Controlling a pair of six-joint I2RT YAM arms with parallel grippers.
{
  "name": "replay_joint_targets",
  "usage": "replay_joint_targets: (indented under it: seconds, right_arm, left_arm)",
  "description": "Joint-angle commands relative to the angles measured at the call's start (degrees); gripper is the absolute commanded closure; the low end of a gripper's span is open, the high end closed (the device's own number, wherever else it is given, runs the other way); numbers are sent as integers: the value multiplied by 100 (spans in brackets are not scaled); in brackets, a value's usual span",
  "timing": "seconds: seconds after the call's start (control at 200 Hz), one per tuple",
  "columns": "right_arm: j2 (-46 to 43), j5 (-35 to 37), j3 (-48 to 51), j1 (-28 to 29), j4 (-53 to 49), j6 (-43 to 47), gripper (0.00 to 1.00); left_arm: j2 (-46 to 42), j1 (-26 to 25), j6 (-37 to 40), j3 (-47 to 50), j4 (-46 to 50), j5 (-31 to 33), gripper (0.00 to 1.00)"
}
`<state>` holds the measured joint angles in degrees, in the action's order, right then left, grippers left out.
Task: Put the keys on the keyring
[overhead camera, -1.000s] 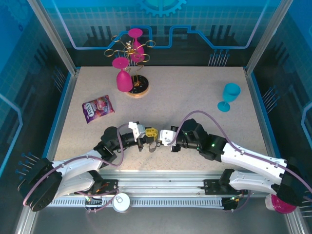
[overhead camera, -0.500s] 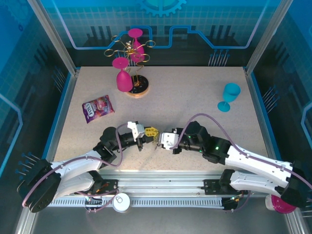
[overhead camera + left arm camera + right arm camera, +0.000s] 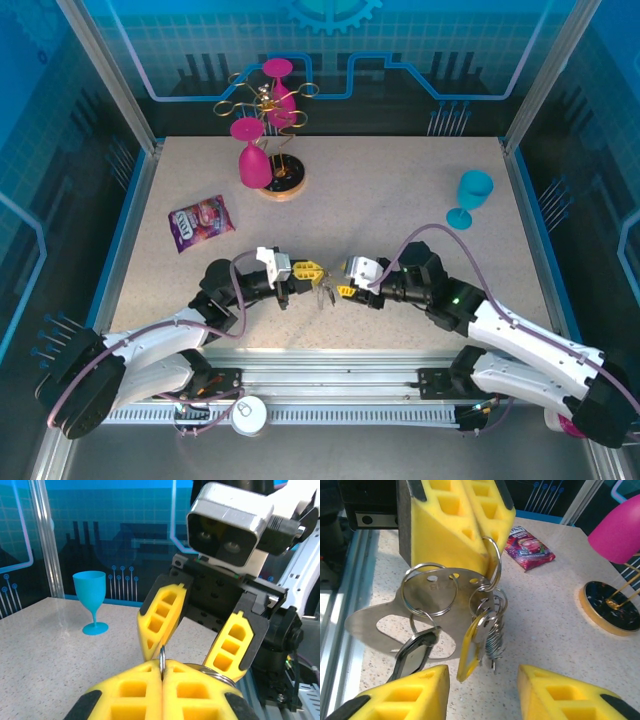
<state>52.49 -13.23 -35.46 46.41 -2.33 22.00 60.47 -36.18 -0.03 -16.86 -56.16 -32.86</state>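
Under left gripper [image 3: 491,544], keys [image 3: 470,650] on keyring [image 3: 367,622].

We see the keyring [image 3: 367,622] as a flat silvery metal plate with an oval cut-out and small round holes; it hangs tilted from a thin split ring [image 3: 496,565] pinched between the closed pads of the left gripper [image 3: 481,540]; a larger split ring [image 3: 429,591] lies across its face; the keys [image 3: 487,630] dangle in front of the plate; the black-headed key [image 3: 415,652] hangs from the larger ring; the yellow-headed key [image 3: 468,652] hangs beside a cluster of small silvery ones.
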Motion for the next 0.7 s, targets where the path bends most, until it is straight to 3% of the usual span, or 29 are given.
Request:
replay_joint_targets:
  seconds: [0.0,0.305,0.695]
  right_arm:
    - [32,-366,22,-80,300,-245,59]
    - [311,-880,-47,-97,711,-508,58]
    - [310,-487,-75,-97,593,-306,71]
  left_arm:
    - [-15,63,-210,10,-465,-354,100]
    - [164,80,-413,3,-789,-475,100]
    - [289,121,-652,-7,-1120,-640,100]
